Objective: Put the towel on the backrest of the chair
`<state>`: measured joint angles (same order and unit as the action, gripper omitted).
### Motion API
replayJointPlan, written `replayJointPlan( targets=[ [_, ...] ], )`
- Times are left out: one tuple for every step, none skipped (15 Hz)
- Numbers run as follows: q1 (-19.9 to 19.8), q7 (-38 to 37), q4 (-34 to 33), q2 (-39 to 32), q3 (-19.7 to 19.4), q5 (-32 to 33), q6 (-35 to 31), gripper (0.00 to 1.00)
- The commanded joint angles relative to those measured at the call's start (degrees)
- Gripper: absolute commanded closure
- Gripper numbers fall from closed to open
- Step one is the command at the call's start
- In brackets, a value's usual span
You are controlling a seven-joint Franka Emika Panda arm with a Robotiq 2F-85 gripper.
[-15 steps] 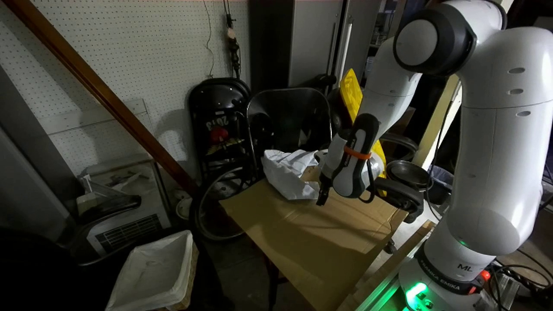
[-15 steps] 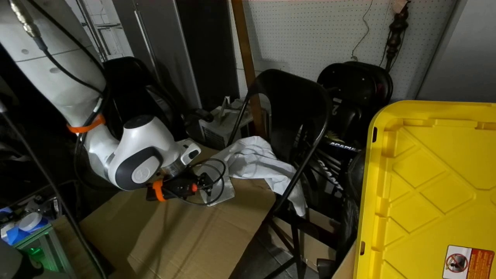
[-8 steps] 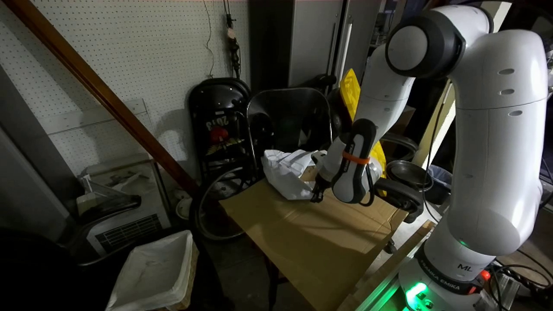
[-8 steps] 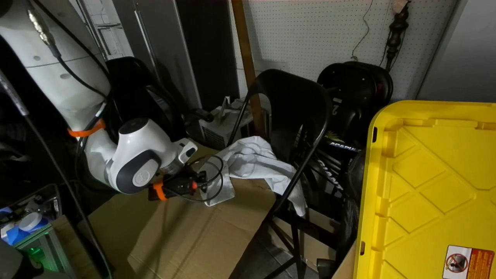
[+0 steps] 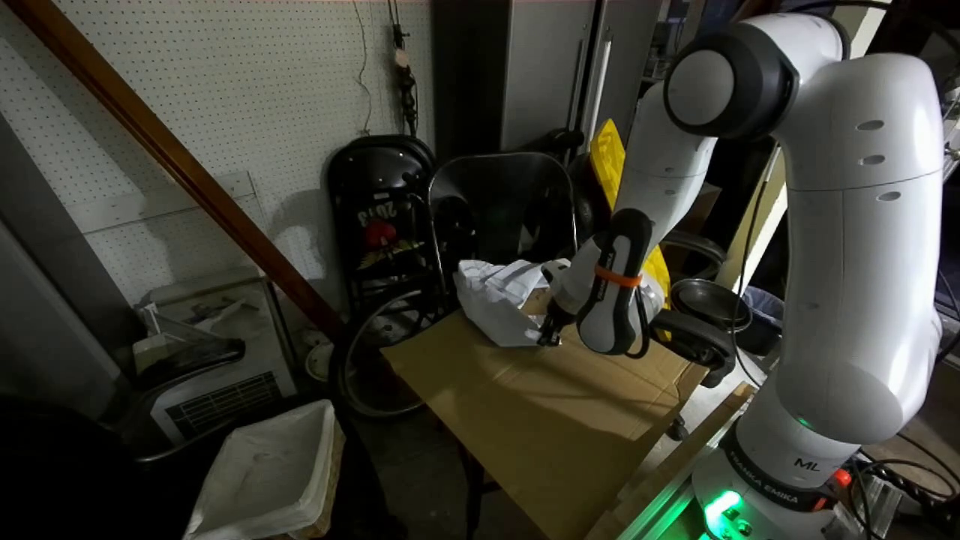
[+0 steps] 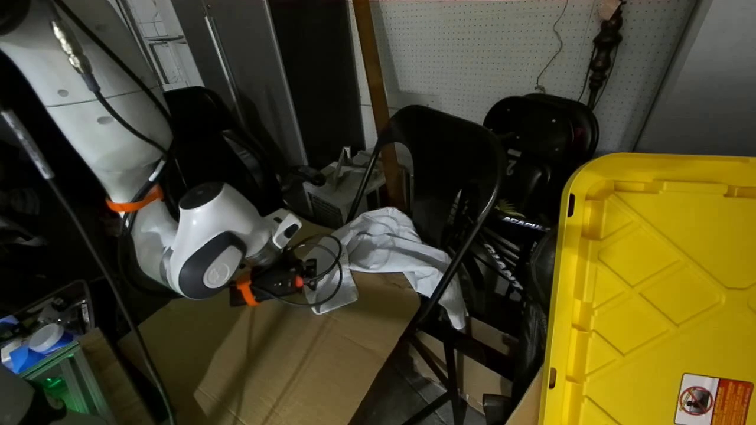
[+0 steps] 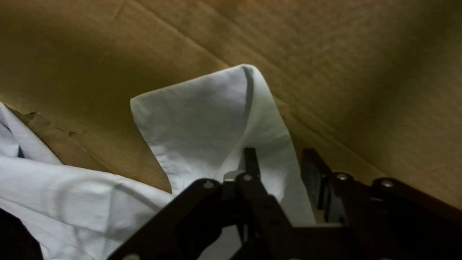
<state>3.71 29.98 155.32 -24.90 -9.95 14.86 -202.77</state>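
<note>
A white towel (image 5: 495, 300) lies crumpled on the cardboard sheet (image 5: 525, 420), by the black chair. In an exterior view, part of the towel (image 6: 384, 242) hangs over the sheet's edge, beside the chair's side frame. The chair's backrest (image 6: 443, 159) rises bare behind it. My gripper (image 7: 279, 162) is down at a loose flap of the towel (image 7: 202, 119), its jaws partly open. One finger (image 7: 251, 159) stands over the flap and the other (image 7: 313, 169) is just outside its edge. Cloth shows in the gap, but whether it is between the pads or beneath them I cannot tell.
A yellow lid (image 6: 655, 283) stands close to the chair. Folded black chairs (image 5: 379, 210) lean on the pegboard wall behind. A lined basket (image 5: 262, 472) and a wooden beam (image 5: 172, 165) are off to one side.
My gripper has moved a short way onto the towel's loose flap, and its jaws have drawn closer together. Towel and chair look unmoved.
</note>
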Motion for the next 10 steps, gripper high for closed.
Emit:
replayJointPlan(
  targets=[
    [1.03, 1.51, 0.12, -1.19, -2.21, -0.72, -2.58, 0.35],
    [1.23, 1.59, 0.12, -1.37, -2.70, -1.08, -2.86, 0.30],
    [1.52, 1.89, 0.16, -1.53, -3.31, -1.35, -3.10, 0.28],
    [1.52, 2.08, 0.03, -1.93, -3.71, -1.42, -3.49, 0.25],
    [1.12, 1.99, -0.09, -2.32, -3.71, -1.17, -3.87, 0.24],
    [0.72, 1.91, -0.24, -2.75, -3.63, -0.86, -4.22, 0.24],
    [0.12, 1.59, -0.43, -3.18, -3.25, -0.37, -4.29, 0.27],
    [-0.20, 1.32, -0.52, -3.60, -2.95, -0.18, -4.33, 0.30],
    [-0.61, 1.15, -0.70, -4.16, -2.56, 0.27, -4.64, 0.32],
    [-0.80, 1.00, -0.72, -4.38, -2.30, 0.52, -4.57, 0.34]
  ],
)
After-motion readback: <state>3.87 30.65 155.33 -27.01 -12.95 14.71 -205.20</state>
